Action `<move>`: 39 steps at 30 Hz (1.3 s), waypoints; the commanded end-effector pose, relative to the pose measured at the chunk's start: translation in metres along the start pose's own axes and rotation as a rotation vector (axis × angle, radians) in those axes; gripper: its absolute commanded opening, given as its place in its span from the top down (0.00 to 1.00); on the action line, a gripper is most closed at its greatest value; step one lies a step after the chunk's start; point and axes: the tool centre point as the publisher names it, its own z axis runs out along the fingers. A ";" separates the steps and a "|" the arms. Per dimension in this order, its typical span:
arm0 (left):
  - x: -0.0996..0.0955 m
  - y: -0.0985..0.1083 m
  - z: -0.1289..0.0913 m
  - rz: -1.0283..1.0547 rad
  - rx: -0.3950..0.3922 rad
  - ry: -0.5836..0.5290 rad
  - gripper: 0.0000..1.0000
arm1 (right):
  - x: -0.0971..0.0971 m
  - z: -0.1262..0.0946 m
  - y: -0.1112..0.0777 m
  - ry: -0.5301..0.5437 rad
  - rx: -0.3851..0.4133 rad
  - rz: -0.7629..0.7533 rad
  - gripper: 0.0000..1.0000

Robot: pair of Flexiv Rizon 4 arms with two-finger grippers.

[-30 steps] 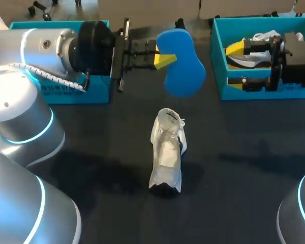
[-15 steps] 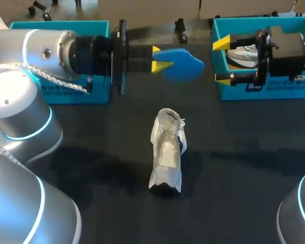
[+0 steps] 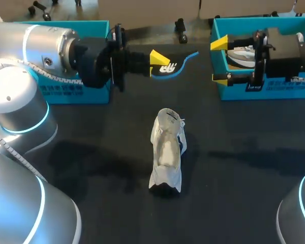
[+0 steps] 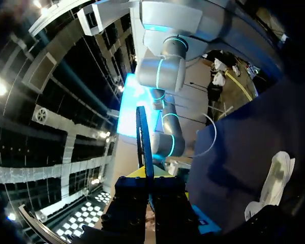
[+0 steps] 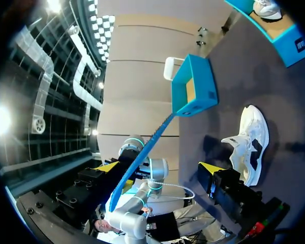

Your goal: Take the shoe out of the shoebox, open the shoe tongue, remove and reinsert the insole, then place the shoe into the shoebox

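Head view: blue insole [image 3: 179, 65] edge-on, held off desk [image 3: 244, 168], clamped in left tool [image 3: 161, 61]. White shoe [image 3: 166, 152] sits mid-desk, apart from both tools. Right tool [image 3: 220, 60] fingers spread wide over right shoebox [image 3: 259, 90]; insole tip near it, not touching. Second shoe [image 3: 241, 55] in that box. Left shoebox [image 3: 66, 92] mostly hidden by left arm.
Left wrist view: insole [image 4: 144, 137] a thin line pinched between own fingers.
Right wrist view: left shoebox interior visible, tan floor.
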 end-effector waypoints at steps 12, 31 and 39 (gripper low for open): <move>0.037 0.024 0.002 0.327 -0.028 0.078 1.00 | 0.003 0.010 0.003 -0.003 0.011 -0.003 0.00; 0.045 0.046 0.029 0.521 -0.006 0.211 1.00 | 0.002 0.033 0.013 0.028 0.076 -0.008 0.24; 0.047 0.045 0.035 0.516 0.004 0.205 1.00 | 0.004 0.035 0.016 0.028 0.076 -0.014 0.67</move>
